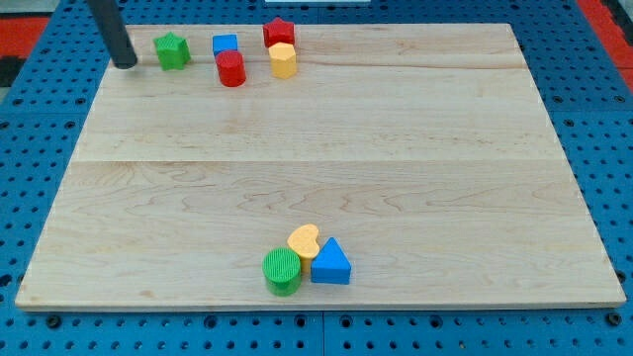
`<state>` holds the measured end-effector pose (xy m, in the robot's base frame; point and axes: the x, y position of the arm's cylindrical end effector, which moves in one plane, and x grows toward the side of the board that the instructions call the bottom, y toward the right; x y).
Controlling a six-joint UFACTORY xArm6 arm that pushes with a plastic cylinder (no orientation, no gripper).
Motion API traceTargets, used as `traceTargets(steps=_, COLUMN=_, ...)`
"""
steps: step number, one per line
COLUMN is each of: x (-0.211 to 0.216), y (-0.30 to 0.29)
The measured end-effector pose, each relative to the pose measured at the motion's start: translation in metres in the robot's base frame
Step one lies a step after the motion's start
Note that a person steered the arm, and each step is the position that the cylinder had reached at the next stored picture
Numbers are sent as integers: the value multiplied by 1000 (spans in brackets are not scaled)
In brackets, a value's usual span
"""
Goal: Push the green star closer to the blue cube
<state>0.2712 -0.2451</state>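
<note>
As my tip [126, 63] is being held just left of the green star [171, 50], a straight rightward push toward the blue cube [226, 44] is being called for. My end effector is being shown, a dark rod.

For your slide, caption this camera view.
My tip sits left of the green star, with the blue cube beyond.
</note>
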Motion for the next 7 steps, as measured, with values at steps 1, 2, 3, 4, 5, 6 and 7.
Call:
traceTargets(steps=1, x=0, y=47)
traceTargets(steps=2, x=-4, y=65)
traceTargets(steps=3, x=-4, y=57)
traceTargets(steps=4, x=-4, y=-6)
traceTargets(steps=5, x=-14, y=-38)
traceTargets(steps=6, x=-21, y=-35)
traceTargets(steps=7, x=-21, y=-18)
